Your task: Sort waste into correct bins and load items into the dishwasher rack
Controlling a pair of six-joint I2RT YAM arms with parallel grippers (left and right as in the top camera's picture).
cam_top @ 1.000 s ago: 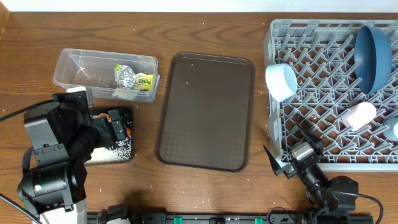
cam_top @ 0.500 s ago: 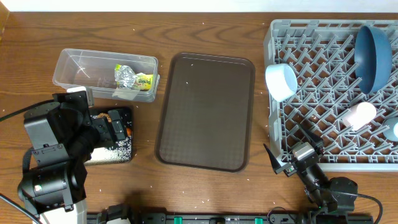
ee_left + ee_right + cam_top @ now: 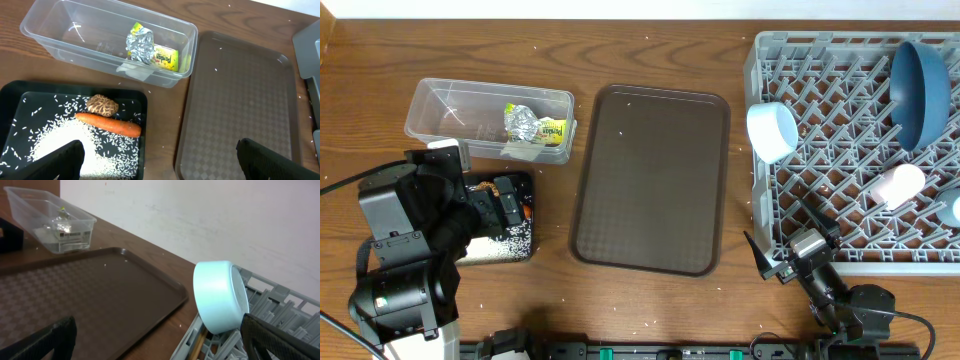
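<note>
— Two bins are shown at the left of the wooden table [image 3: 650, 60]; what is held in each?

— A crumpled silver-and-yellow foil wrapper [image 3: 142, 44] is seen inside the clear rectangular plastic tub [image 3: 45, 35]. Print is carried on its yellow part, too small to be read with certainty. In the shallow black rectangular tray [image 3: 10, 100], just beside the tub, loose white rice [image 3: 65, 145] is spread, with a small orange carrot [image 3: 107, 125] touched by a brown food lump [image 3: 102, 105].

— What is placed between bins and rack?

— A larger dark brown serving tray [image 3: 650, 180]. To its right, a large dark blue bowl [image 3: 920, 90], a white bowl [image 3: 772, 130], a small pink cup [image 3: 898, 185] and a small light blue cup [image 3: 950, 208] are propped in the large square grey plastic crate [image 3: 840, 150].

— And the grippers?

— The left gripper [image 3: 157, 162] is held above the black tray, the right gripper [image 3: 160, 340] near the crate's front corner. Both pairs of jaws are spread wide, with nothing grasped.
</note>
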